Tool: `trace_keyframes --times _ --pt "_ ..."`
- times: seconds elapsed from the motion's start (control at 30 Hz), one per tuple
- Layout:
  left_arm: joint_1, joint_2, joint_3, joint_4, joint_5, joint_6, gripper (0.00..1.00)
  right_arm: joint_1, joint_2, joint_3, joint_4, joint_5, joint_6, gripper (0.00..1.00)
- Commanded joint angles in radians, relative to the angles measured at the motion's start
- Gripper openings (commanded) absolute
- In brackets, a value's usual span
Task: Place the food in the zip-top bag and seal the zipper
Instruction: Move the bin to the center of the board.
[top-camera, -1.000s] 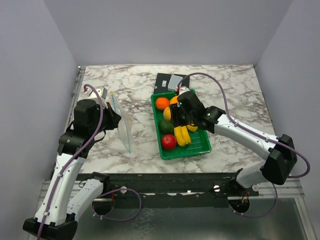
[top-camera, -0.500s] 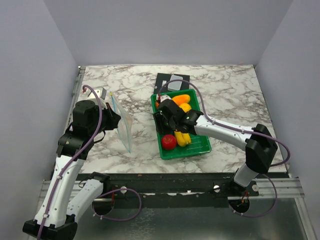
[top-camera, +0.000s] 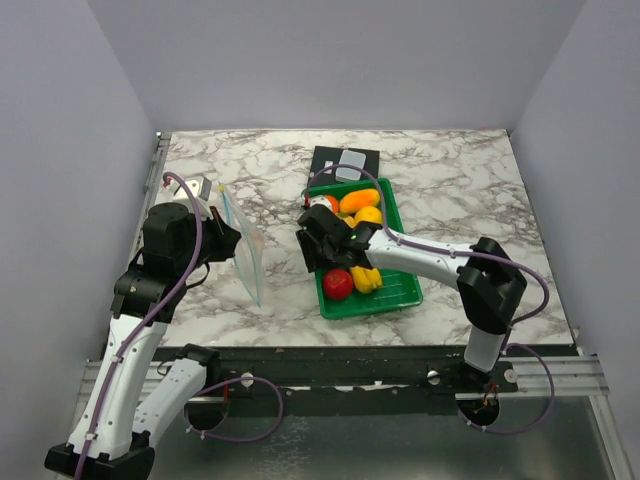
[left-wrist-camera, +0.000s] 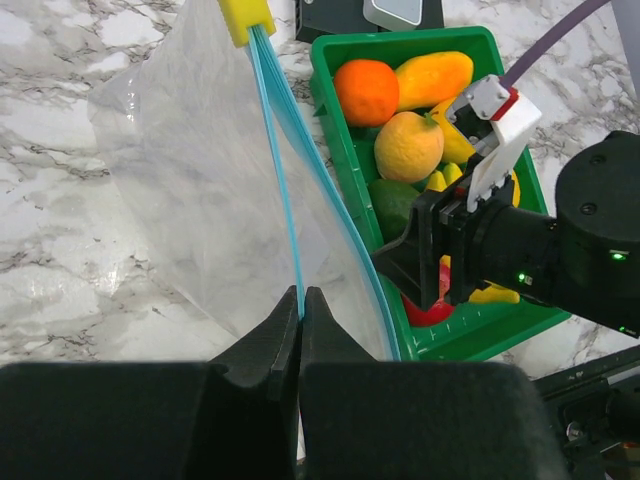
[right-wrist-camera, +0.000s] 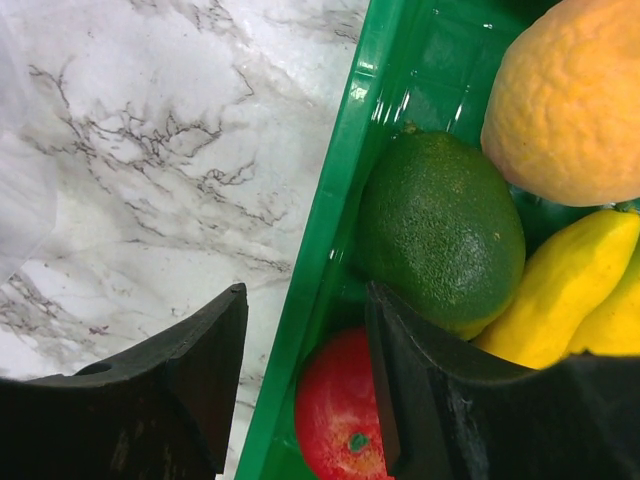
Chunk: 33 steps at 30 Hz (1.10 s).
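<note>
Left gripper (left-wrist-camera: 301, 300) pinches zipper (left-wrist-camera: 285, 200) at bottom centre; right gripper (right-wrist-camera: 305, 330) spread, straddling tray (right-wrist-camera: 345, 170) wall by green fruit (right-wrist-camera: 440, 235).

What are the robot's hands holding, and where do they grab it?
Left gripper pinches the zip-top bag by its blue zipper. Right gripper is open, holding nothing.

The zip-top bag (top-camera: 243, 250) is hanging over the table (top-camera: 470, 190), left of the tray (top-camera: 398, 300), with its mouth edge pinched in the left gripper (left-wrist-camera: 301, 300). The right gripper (right-wrist-camera: 305, 305) is straddling the tray's left wall, one finger outside and one inside beside the avocado (right-wrist-camera: 440, 230). The apple (right-wrist-camera: 340, 410) is lying in front of it.
</note>
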Motion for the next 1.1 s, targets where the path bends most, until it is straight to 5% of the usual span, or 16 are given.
trace_keyframes --times 0.0,0.33,0.77,1.07 --pt "-0.007 -0.014 -0.006 0.002 0.021 0.003 0.0 0.011 0.051 0.039 0.007 0.043 0.025 0.56" --pt "-0.005 -0.023 0.001 -0.012 0.022 0.007 0.0 0.02 0.111 0.051 -0.016 0.084 0.045 0.42" --pt "-0.005 -0.036 -0.009 -0.017 0.018 0.007 0.0 0.022 0.033 -0.054 -0.02 0.159 0.092 0.01" --pt "-0.005 -0.037 -0.009 -0.017 0.02 0.007 0.0 0.022 -0.107 -0.181 -0.031 0.209 0.128 0.01"
